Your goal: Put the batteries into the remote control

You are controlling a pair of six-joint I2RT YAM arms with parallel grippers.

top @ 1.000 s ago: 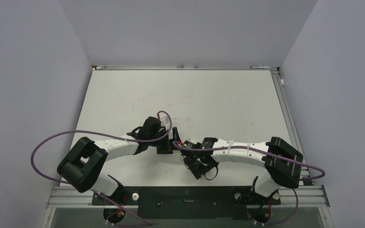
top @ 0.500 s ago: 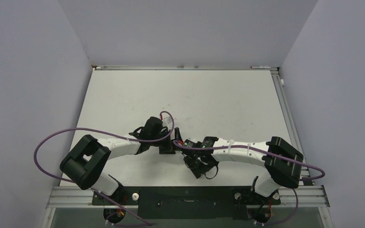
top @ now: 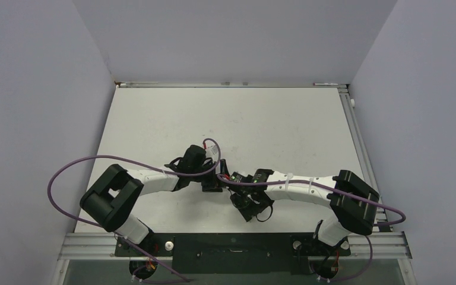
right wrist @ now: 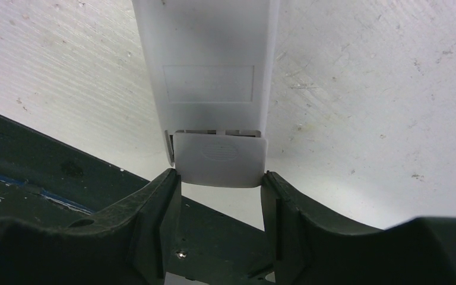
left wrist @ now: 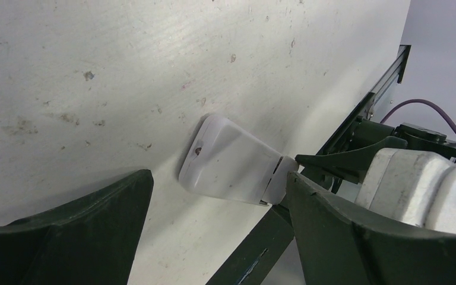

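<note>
The remote control (right wrist: 208, 65) lies on the table with its plain white back up. Its battery cover (right wrist: 219, 160) at the near end has slid a little out, leaving a thin gap. My right gripper (right wrist: 219, 177) is shut on that end, one finger on each side of the cover. In the left wrist view the remote control (left wrist: 228, 160) sits between the wide-apart fingers of my left gripper (left wrist: 219, 175), which is open and low over it. In the top view the left gripper (top: 212, 183) and right gripper (top: 229, 178) meet nose to nose and cover the remote. The batteries are out of view.
The white table (top: 243, 124) stretches away behind the grippers to the grey walls. A black rail (top: 231, 243) with both arm bases runs along the near edge, close behind the remote. A purple cable (top: 71, 172) loops off the left arm.
My left arm has shifted right, toward the right gripper, and its jaws have narrowed a little. The right arm and the remote have stayed put.
</note>
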